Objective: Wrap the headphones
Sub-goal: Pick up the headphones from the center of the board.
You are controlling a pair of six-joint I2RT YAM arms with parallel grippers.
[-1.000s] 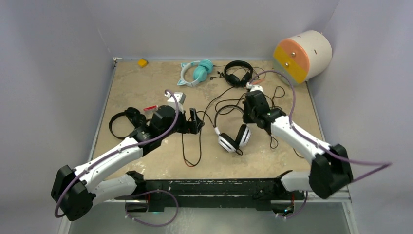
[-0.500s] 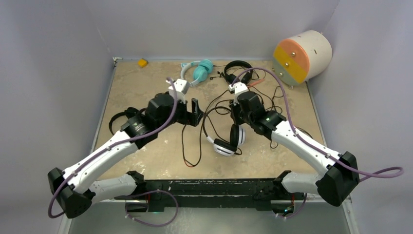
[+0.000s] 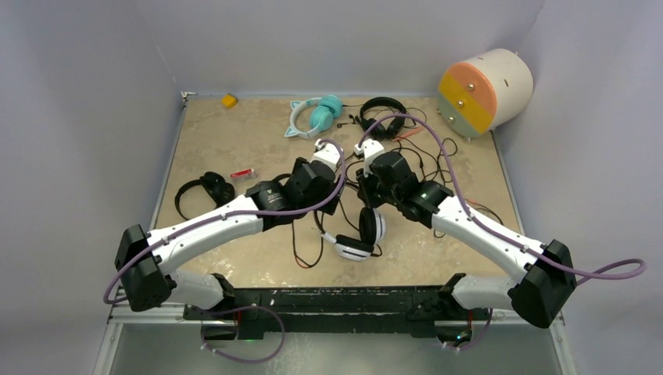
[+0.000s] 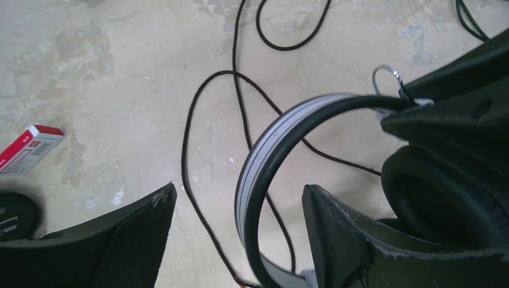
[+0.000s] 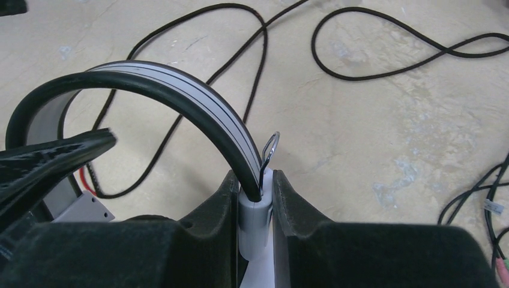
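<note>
White-and-black headphones [image 3: 353,248] sit mid-bench, slightly toward the near edge, hanging between the two wrists with earcups down. The right gripper [image 5: 257,181] is clamped on the white slider end of the headband, and the black-and-grey band arcs up and away from it. Left gripper [image 4: 237,191] is spread wide. Its two fingers straddle the same headband arc (band runs closer to the right-hand finger, no clear contact visible), so it is gripping nothing. In the top view the left gripper [image 3: 332,205] and right gripper [image 3: 366,194] are just beside each other over the headset. Thin black cable [image 4: 240,114] trails in loose loops across the bench under and around both. Teal cat-ear headphones [image 3: 317,116] and all-black headphones [image 3: 383,117] lie near the far edge, side by side. Another black headset [image 3: 205,191] lies by the left edge, with a small red-and-white box [image 3: 242,173] near it. Yellow block [image 3: 228,100] in the far-left corner. The bench [image 3: 219,141] is mottled beige. Pale grey walls on three sides, and a cream drum [image 3: 485,90] with an orange-yellow-green face sits off the far-right corner.
</note>
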